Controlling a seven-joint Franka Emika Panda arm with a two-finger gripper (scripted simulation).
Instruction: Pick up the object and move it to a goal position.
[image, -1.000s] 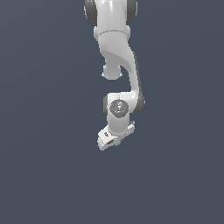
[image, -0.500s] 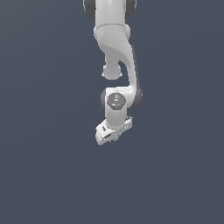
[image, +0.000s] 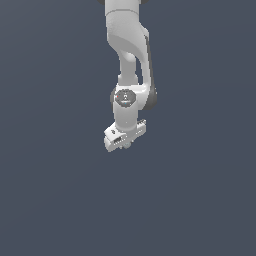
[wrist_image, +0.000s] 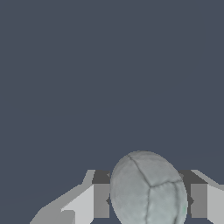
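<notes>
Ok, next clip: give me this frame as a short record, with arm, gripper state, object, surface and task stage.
arm: one white Panda arm, reaching down from the top of the exterior view
gripper: gripper shut on the ball
object: pale grey mottled ball, seated between the fingers
surface: plain dark grey floor, nothing else visible on it
goal marker: none visible
task stage: ball grasped; whether it is off the floor cannot be told

One arm, one gripper, one ball.
A single white jointed robot arm (image: 127, 60), one white two-fingered gripper (image: 125, 144), one pale grey-green mottled ball (wrist_image: 148, 189).
</notes>
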